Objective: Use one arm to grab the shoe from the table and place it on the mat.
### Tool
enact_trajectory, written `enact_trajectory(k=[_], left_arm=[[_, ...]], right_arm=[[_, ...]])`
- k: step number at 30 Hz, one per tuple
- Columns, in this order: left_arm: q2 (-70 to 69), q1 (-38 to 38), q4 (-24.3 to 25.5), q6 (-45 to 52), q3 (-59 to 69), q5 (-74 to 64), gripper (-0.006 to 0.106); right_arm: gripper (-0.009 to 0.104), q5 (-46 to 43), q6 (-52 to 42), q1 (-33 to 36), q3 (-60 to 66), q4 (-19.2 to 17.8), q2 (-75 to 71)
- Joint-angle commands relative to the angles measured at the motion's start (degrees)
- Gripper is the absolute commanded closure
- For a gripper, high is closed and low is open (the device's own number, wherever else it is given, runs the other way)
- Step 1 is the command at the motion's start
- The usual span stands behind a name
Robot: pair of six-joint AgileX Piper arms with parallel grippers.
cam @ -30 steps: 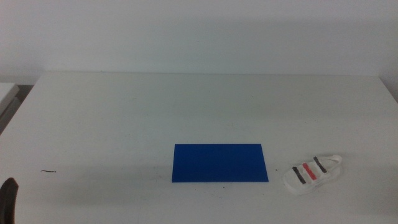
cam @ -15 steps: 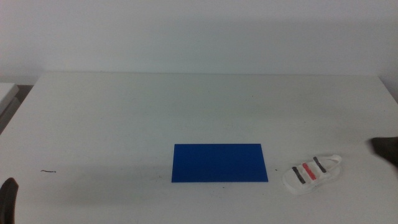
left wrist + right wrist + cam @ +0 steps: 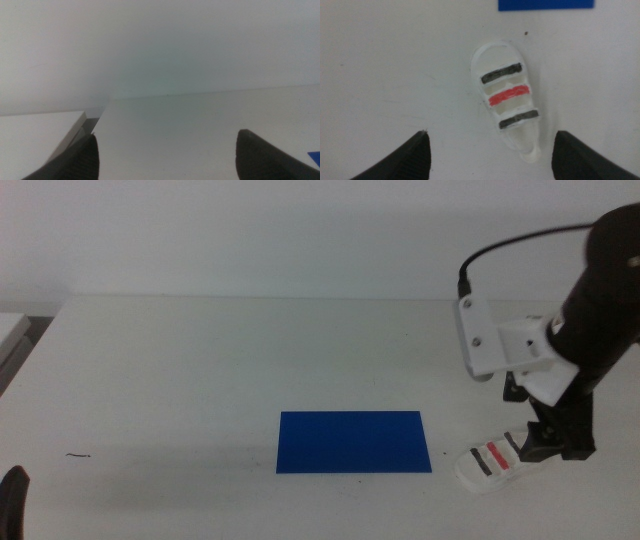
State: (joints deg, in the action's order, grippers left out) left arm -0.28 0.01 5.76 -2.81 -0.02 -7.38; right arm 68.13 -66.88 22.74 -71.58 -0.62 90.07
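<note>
The white shoe [image 3: 490,462], with two dark straps and one red strap, lies on the white table [image 3: 200,360] just right of the blue mat [image 3: 354,442]. My right gripper [image 3: 553,438] hangs open over the shoe's right end, with nothing held. In the right wrist view the shoe [image 3: 507,107] lies between and ahead of the wide-apart jaws of the right gripper [image 3: 490,160], and the mat's edge [image 3: 546,4] shows beyond it. My left gripper [image 3: 12,500] waits at the bottom left corner and is open in the left wrist view [image 3: 167,160].
A small dark mark [image 3: 78,455] lies on the table at the left. A second white surface [image 3: 10,330] adjoins the table's far left edge. The right arm's white wrist block [image 3: 500,345] and cable stand above the shoe.
My right arm has come in from the right and now stands over the shoe. The shoe, the mat and the left gripper have not moved.
</note>
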Motion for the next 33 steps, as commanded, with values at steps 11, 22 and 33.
enact_trajectory(k=[11, 22, 33], left_arm=[[0.28, -0.01, -0.23, -0.08, 0.02, 0.76, 0.007], [0.28, -0.01, -0.23, -0.08, 0.02, 0.76, 0.007], [0.28, -0.01, -0.23, -0.08, 0.02, 0.76, 0.007]], right_arm=[[0.035, -4.97, -12.61, -2.75, -0.53, -3.49, 8.92], [0.036, -8.22, -12.20, -3.83, -0.53, -4.36, 17.24], [0.093, -7.75, -1.07, -2.23, -1.14, -7.51, 17.31]])
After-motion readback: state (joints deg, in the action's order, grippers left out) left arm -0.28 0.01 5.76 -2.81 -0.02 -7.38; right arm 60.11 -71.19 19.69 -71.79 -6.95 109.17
